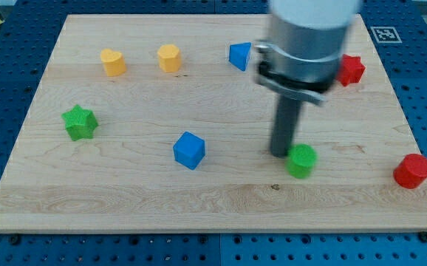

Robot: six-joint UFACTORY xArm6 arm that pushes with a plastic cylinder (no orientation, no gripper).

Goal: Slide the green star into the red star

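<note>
My tip rests on the counter, touching or just beside the left edge of a green block of unclear shape. There is no gripper on this arm; nothing is held. The green star lies well apart to the tip's left. The red star sits above and right of the tip, partly hidden by the arm. A blue cube lies left of the tip, between it and the green star.
</note>
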